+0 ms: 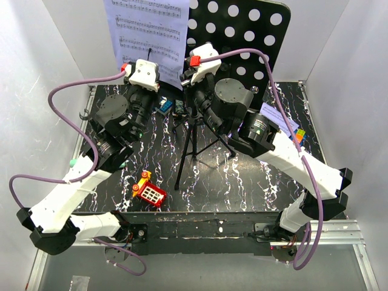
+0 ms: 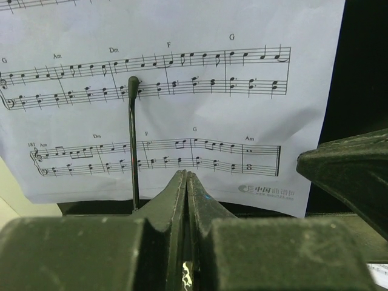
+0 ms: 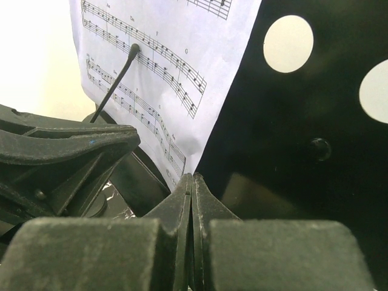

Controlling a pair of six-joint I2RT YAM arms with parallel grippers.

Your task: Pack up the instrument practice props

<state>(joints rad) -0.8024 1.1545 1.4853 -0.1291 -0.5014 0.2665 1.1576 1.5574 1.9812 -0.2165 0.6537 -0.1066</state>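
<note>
My left fingers are pressed together, with the tips just in front of the lower edge of the sheet-music page. I cannot tell whether any paper is caught between them. My right fingers are also pressed together, with nothing visible in the seam. Their tips sit near the line where the page's right edge meets the bare black perforated panel. Both sets of fingers are close together, side by side. The music stand stands upright at the far middle of the table. Its tripod legs are spread on the marbled surface between my 2 arms. The page leans against the left half of the panel, with its bottom edge at the ledge. 1 thin black wire retainer rises from the ledge and lies across the printed staves. A red-and-yellow toy lies on the table near my left arm, close to the foot of one tripod leg.
</note>
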